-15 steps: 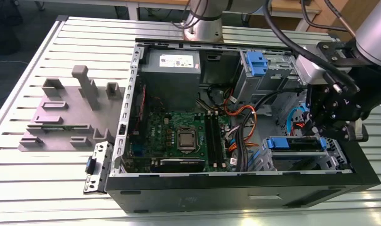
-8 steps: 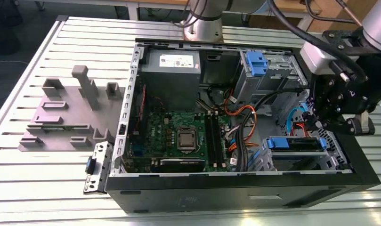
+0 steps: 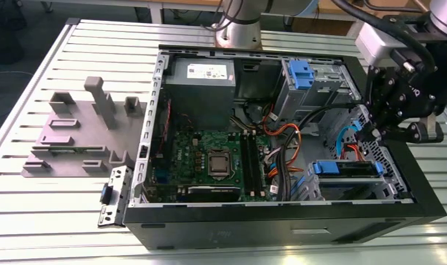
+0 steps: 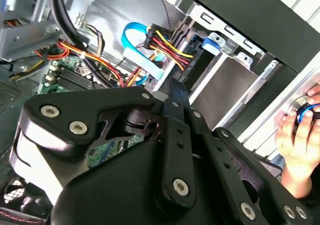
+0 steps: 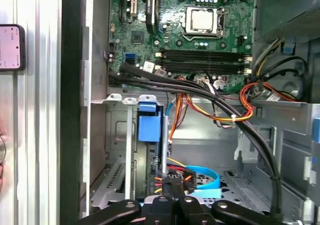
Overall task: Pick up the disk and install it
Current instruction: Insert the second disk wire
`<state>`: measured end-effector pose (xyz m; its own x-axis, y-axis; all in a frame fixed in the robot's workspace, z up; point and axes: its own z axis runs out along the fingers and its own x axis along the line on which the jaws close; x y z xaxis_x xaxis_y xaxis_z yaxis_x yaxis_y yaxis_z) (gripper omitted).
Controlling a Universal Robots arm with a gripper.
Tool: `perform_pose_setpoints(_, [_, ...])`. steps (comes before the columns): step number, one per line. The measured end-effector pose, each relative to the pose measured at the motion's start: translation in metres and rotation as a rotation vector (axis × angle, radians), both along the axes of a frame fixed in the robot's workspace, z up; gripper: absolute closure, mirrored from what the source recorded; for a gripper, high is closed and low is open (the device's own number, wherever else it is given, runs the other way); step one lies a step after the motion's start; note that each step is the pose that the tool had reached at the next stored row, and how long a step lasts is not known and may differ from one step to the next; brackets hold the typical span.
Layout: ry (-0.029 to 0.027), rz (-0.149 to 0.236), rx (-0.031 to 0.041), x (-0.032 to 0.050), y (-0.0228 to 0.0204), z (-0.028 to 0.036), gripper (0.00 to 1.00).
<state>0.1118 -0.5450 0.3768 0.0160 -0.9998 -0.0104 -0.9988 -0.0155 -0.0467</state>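
Note:
The disk (image 3: 346,167) lies in the drive bay at the front right corner of the open computer case (image 3: 282,221), its blue carrier handle facing the motherboard. That blue handle (image 5: 149,124) stands in the bay in the first wrist view, and is also seen in the second wrist view (image 4: 210,42). My gripper (image 3: 378,135) hangs over the case's right wall, just above the bay. Its fingers (image 5: 172,205) are shut together with nothing between them, tips close to a connector with red and yellow wires (image 5: 172,177).
A grey slotted plastic holder (image 3: 75,132) lies on the slatted table at the exterior view's left. A second blue carrier (image 3: 300,74) sits in the upper bay. Cable bundles (image 3: 282,138) cross the case. A person's hand (image 4: 300,135) rests beside the case.

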Motion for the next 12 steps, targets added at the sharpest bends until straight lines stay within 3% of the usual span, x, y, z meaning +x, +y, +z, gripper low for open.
perform_pose_setpoints(3, [0.0051, 0.000, 0.0001, -0.0001, 0.0041, 0.0002, 0.89])
perform_pose_setpoints(12, [0.0273, -0.002, 0.0014, 0.0020, 0.0105, 0.0003, 0.89])
